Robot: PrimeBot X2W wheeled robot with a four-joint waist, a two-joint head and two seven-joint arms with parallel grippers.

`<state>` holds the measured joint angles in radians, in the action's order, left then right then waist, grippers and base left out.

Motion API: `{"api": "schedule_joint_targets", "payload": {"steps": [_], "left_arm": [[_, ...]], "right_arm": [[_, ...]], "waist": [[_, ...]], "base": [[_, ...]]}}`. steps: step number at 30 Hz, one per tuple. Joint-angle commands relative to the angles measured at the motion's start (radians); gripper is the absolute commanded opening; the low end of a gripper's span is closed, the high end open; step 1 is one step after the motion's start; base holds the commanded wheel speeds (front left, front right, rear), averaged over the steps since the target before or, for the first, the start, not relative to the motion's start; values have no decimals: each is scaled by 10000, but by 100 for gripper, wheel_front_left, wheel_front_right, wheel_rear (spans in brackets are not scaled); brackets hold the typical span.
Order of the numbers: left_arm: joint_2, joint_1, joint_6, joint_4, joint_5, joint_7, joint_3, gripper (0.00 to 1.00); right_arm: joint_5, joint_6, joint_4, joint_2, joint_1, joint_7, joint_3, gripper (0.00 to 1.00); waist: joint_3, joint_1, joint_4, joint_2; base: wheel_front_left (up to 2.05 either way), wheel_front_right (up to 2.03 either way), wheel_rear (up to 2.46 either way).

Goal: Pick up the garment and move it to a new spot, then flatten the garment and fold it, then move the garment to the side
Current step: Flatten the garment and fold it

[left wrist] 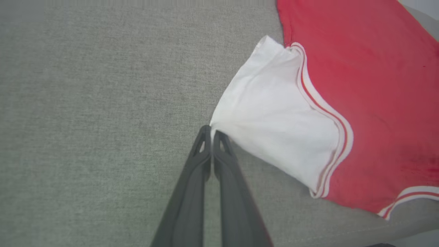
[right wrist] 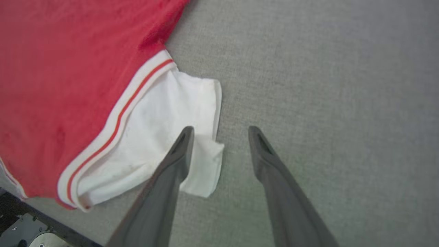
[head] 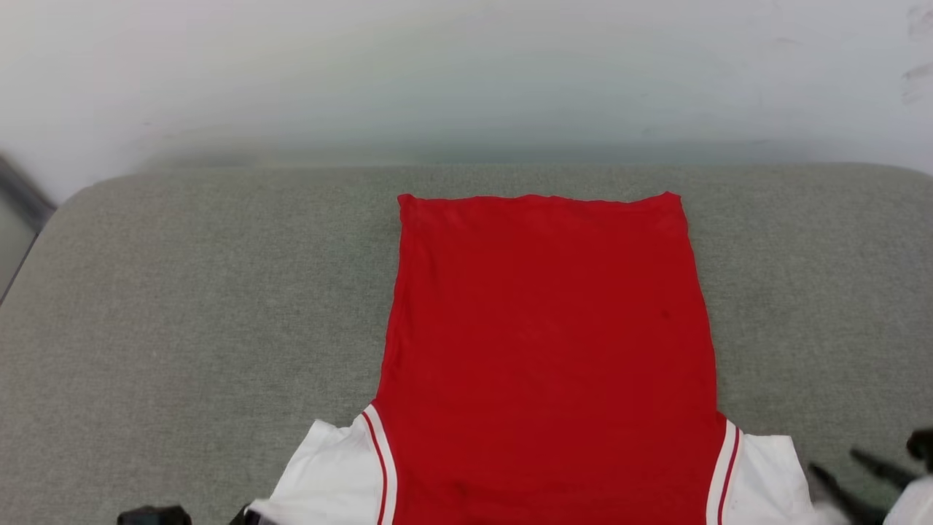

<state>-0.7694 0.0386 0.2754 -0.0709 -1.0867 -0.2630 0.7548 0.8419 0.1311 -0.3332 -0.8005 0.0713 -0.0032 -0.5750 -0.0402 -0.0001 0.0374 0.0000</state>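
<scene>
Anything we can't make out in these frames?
- Head view: the garment's collar end is cut off by the bottom edge.
- Any print on its underside is hidden, since the plain red face is up.
- Head view: the right tool is blurred at the lower right corner.
- Left wrist view: the left tool's shut fingers hide how much sleeve they pinch.

left end effector (left wrist: 211, 132): both dark fingers pressed together, tips pinching a sleeve corner of the garment (left wrist: 274, 113) | right end effector (right wrist: 221, 133): fingers spread well apart, gripping nothing, one finger above the sleeve | head view: right one blurred, lower right
</scene>
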Motion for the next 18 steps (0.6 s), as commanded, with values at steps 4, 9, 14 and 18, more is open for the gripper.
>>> {"api": "schedule_joint_targets", "payload": {"steps": [4, 9, 14, 18], "left_arm": [[261, -367, 194, 393, 539, -23, -306, 0], [444, -822, 422, 968, 1300, -23, -628, 0], [688, -1379, 536, 1530, 1966, -24, -938, 0], [932, -1792, 466, 1806, 2387, -24, -1070, 0]], "right_arm": [[-286, -7, 1121, -515, 949, 523, 1482, 100], [-533, -5, 2077, -855, 2447, 1493, 3112, 100], [-580, -5, 2667, -1145, 4432, 3654, 3365, 100], [-257, -5, 2328, -993, 6263, 6362, 2954, 100]], "waist": [[-430, 1, 129, 0], [-1262, 1, 452, 0], [-2397, 1, 910, 0], [-3190, 1, 1274, 0]], "base": [[0, 0, 0], [0, 0, 0], [0, 0, 0], [0, 0, 0]]}}
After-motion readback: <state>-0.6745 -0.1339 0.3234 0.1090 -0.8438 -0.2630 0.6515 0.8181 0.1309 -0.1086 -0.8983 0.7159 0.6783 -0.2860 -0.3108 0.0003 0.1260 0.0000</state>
